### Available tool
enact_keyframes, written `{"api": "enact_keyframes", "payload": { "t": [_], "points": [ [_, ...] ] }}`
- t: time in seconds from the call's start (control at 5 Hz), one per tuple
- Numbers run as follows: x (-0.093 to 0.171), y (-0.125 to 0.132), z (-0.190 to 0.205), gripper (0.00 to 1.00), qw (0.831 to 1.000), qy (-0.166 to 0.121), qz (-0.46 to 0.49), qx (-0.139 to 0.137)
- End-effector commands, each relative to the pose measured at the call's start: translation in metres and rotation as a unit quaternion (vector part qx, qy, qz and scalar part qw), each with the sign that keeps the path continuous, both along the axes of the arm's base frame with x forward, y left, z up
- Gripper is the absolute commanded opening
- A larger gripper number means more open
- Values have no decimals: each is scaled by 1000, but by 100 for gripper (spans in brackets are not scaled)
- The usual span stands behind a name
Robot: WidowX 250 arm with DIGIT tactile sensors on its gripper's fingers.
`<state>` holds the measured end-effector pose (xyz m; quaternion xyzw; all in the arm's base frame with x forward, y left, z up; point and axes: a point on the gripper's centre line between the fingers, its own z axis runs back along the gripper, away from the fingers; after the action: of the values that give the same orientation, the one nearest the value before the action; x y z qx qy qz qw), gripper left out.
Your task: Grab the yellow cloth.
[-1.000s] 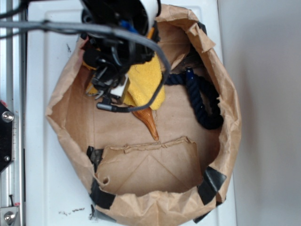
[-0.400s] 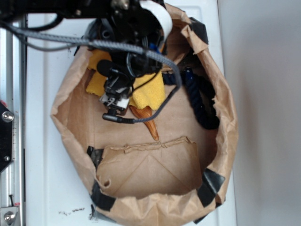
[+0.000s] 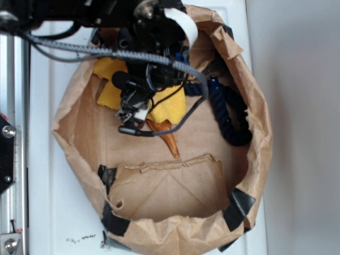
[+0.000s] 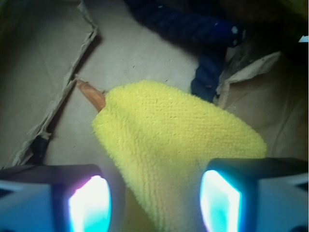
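Pincer down over the yellow cloth inside the paper bag

From overhead the pincer (image 3: 133,114) and arm hide much of the yellow cloth (image 3: 109,85), which lies at the bag's (image 3: 79,133) 11 o'clock on its floor. At the wrist, the cloth (image 4: 174,154) sits between spread fingers (image 4: 89,200), jaws apart. Only the orange cone's (image 3: 169,139) tip shows at 6 o'clock of the cloth; the navy rope (image 3: 231,119) curls at 3 o'clock.
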<state>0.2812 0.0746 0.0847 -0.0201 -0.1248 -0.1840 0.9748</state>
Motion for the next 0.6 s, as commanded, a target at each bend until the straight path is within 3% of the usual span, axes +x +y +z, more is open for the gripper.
{"api": "enact_keyframes", "payload": {
  "t": [0.0, 0.2, 0.4],
  "points": [
    [2, -9, 10, 0, 999, -31, -10, 3],
    [2, -9, 9, 0, 999, -32, -10, 3],
    [1, -10, 8, 100, 999, -30, -16, 7]
  ]
}}
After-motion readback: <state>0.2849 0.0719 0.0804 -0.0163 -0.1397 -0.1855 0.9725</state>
